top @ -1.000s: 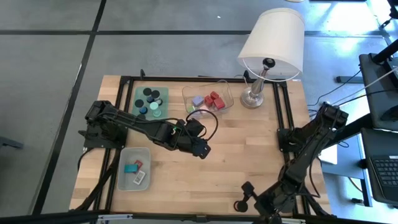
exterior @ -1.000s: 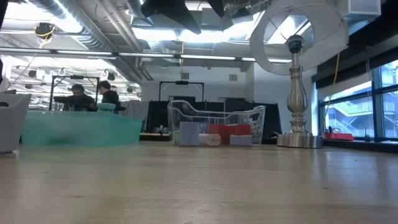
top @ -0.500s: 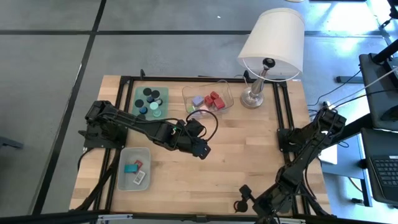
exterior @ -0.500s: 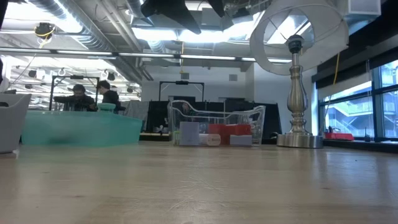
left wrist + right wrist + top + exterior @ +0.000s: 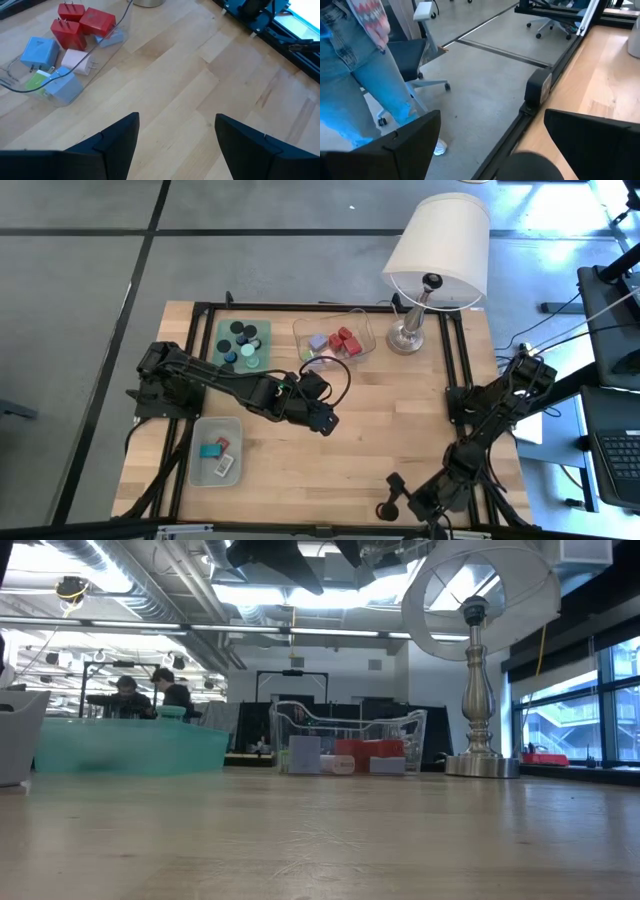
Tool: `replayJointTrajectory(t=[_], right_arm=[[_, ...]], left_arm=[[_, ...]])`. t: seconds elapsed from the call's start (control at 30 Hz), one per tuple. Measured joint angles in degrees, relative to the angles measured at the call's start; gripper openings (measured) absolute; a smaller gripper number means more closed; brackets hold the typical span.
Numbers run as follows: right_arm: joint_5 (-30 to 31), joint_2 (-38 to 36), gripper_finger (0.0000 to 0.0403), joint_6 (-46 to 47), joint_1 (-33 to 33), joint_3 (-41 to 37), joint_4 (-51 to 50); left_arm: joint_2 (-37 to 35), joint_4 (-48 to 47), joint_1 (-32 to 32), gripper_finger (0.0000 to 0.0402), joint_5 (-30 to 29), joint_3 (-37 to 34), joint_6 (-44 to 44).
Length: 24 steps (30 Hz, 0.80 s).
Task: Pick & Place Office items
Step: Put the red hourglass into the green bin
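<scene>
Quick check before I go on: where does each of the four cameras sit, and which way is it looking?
High: overhead, straight down on table and both arms.
Low: at tabletop height, level across to clear tray and lamp; left gripper's tips show at the top.
Left wrist: past open left gripper to clear tray's red plug blocks.
Right wrist: past open right gripper, off the table edge toward floor and a person's legs.
Shared: high, low and left wrist all show the clear tray.

No legible text; labels on flat pieces (image 5: 225,465) perhaps printed, unreadable.
</scene>
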Motion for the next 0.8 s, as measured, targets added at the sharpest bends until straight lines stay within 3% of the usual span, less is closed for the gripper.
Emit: replayJointTrajectory(t=[0.8], right_arm=[[-0.19,2.14,0.0359,1.44,-2.67,-1.28,0.92]], left_arm=[[0.0,0.0,0.09,0.0257,-1.66,0.0,1.7]])
